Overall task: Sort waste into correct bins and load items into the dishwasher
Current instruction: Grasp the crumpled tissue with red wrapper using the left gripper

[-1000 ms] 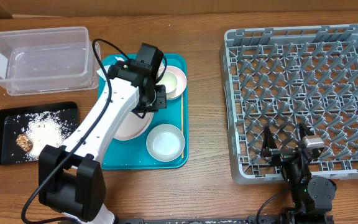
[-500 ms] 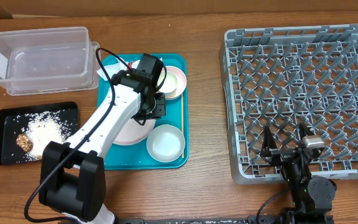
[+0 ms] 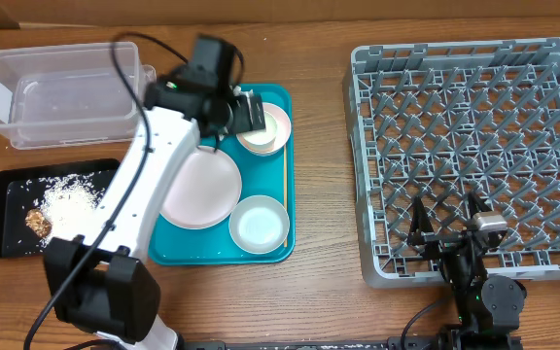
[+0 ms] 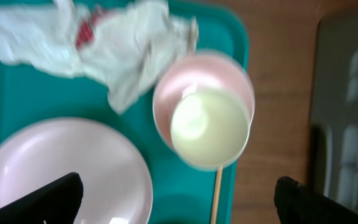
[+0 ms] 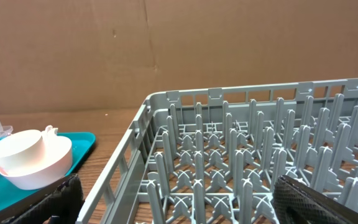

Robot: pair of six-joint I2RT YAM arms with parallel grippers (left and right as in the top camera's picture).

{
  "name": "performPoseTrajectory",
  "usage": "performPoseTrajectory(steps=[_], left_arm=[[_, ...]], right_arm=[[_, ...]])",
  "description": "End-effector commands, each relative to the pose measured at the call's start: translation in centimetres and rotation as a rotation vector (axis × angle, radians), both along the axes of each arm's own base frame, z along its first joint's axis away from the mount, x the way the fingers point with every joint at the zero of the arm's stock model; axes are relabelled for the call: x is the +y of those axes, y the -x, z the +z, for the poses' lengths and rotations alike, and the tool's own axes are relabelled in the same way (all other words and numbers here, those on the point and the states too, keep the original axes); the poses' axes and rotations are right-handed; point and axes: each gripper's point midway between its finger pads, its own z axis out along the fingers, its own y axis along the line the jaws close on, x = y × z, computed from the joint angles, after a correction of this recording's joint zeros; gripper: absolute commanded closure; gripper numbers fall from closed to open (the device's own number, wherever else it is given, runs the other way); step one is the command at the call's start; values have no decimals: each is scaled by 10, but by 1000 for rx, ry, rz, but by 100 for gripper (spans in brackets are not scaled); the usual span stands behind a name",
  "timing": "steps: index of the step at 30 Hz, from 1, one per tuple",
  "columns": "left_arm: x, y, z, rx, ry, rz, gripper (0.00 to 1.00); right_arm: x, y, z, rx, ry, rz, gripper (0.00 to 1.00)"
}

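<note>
Crowding the cup [image 4: 210, 127]: napkins [image 4: 135, 50], bowl [image 4: 229, 68], plate [image 4: 61, 174].

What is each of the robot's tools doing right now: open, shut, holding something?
Left tool: open, holding nothing, over the small white cup.
Right tool: open, holding nothing, at the edge of the large square grey plastic dish rack.

The left arm [image 3: 154, 185] reaches from its base at the near edge forward and rightward. Its wrist is bent, so the left tool [image 3: 241, 112] points down with fingers spread wide, gripping nothing. The right arm [image 3: 474, 282] sits folded low; the right tool [image 3: 445, 228] is level, its fingers wide apart.
</note>
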Motion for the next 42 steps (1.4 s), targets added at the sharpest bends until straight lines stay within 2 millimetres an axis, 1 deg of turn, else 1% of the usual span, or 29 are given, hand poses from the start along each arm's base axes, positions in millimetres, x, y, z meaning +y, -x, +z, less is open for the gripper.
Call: performPoseTrajectory(steps=[1,4,6,7,9,11,15,19,24,26,31,33,35,37,42], left_arm=[[15,-23,37,-118,69,108,0],[25,-40,44,-176,90,156,0],[29,-50,41,-197,93,170,1],[31,-56,37,-200,97,174,3],[32,-67,23,-188,108,177,1],[33,-75,9,-183,92,141,0],[40,-86,-22,-163,-13,33,0],[60,-92,-54,-118,-136,75,0],[78,-97,-81,-89,-232,123,0],[82,-98,-91,-74,-243,129,0],[84,-96,-120,-14,-245,123,0],[79,-94,-131,10,-229,94,0],[70,-93,-138,26,-182,69,0],[62,-94,-140,27,-139,48,0],[62,-95,-141,24,-140,48,0]], right_arm=[[-1,0,-1,-7,4,-5,0],[-1,0,-1,-7,4,-5,0],[-1,0,-1,-7,4,-5,0],[-1,0,-1,-7,4,-5,0],[-1,0,-1,-7,4,-5,0],[-1,0,-1,-7,4,-5,0],[-1,0,-1,-7,4,-5,0],[-1,0,-1,-7,4,-5,0],[-1,0,-1,-7,4,-5,0],[-1,0,-1,-7,4,-5,0],[-1,0,-1,-7,4,-5,0],[-1,0,-1,-7,4,-5,0],[-1,0,-1,-7,4,-5,0],[-1,0,-1,-7,4,-5,0],[-1,0,-1,-7,4,-5,0]])
